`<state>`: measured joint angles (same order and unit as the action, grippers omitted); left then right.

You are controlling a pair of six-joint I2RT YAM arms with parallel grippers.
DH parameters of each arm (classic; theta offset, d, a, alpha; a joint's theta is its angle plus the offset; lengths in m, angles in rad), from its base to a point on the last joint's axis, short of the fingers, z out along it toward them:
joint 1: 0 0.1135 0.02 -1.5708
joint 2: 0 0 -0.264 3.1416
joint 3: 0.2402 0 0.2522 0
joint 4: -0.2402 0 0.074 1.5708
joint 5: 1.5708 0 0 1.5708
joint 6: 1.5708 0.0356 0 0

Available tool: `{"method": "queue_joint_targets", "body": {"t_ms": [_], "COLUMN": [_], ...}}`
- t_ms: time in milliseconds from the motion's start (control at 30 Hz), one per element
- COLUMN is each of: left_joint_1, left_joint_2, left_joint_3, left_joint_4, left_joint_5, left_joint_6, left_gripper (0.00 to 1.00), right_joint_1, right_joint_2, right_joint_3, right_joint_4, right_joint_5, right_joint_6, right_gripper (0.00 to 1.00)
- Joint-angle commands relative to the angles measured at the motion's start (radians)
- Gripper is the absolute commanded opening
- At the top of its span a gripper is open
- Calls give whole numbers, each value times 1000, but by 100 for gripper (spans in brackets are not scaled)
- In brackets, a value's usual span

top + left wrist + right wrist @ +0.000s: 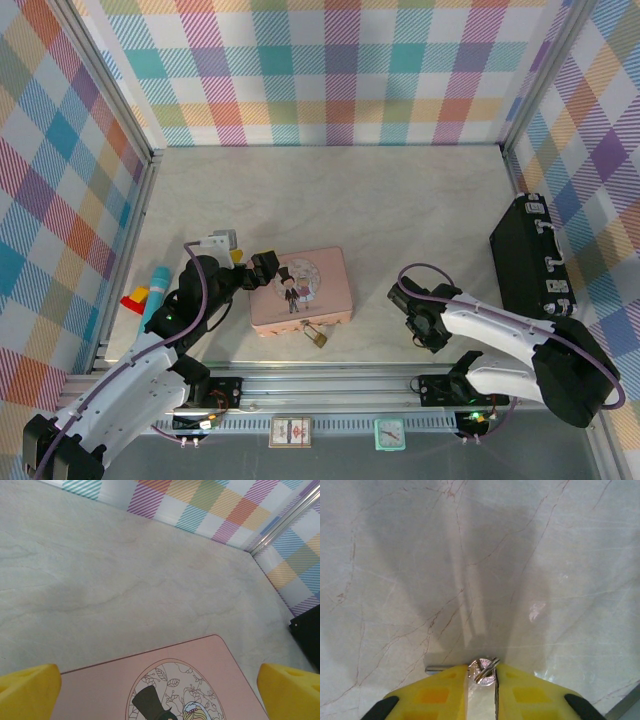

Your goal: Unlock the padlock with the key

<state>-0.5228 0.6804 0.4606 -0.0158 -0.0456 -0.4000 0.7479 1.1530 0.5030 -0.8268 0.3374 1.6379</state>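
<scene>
- The marble table [400, 210] is spread beneath both pairs of fingers.
- A black case [530, 262] is stood beyond the right gripper [420, 328], well apart from it.
- A pink tin [300, 290] is found directly under the left gripper [262, 268]; in the left wrist view its lid [200, 660] is seen between the two yellow fingertips [29, 692].
- The left gripper [160, 692] is held wide, with nothing grasped.
- The right gripper [483, 680] is drawn narrow and pinched onto the key [481, 670], down at the table.
- The padlock [318, 337] is hung at the tin's near edge, between the two grippers, nearer the left fingers and touched by neither.
- The key's silver head and ring are clamped between the right fingertips [520, 692]; its shaft is laid on the table, jutting out to the left past them.
</scene>
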Motion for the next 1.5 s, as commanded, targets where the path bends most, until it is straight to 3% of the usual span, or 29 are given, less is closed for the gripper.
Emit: {"method": "queue_joint_targets", "body": {"t_ms": [0,200,467,733,1100,1467], "left_joint_1": [-12,-13,-13,-13,-14,-71], "left_joint_2": [2,4,19,55,160,258], "left_joint_3": [-11,-11,-10,-6,13,20], "left_joint_4": [25,23,26,42,106,242], "left_joint_5": [-10,-14,-21,-5,119,315], "left_joint_6": [2,4,8,7,7,46], "left_gripper": [100,100,100,100,100,100], "right_joint_1": [8,8,8,8,8,8], "right_joint_2": [1,-18,-99,-199,-323,-280], "right_joint_3": [-31,-42,-23,38,37,236], "right_joint_4": [14,14,-15,86,245,257], "right_joint_5": [0,9,49,60,10,-100], "right_joint_6": [3,2,-55,-343,-557,-721], "right_gripper": [18,8,3,0,0,0]}}
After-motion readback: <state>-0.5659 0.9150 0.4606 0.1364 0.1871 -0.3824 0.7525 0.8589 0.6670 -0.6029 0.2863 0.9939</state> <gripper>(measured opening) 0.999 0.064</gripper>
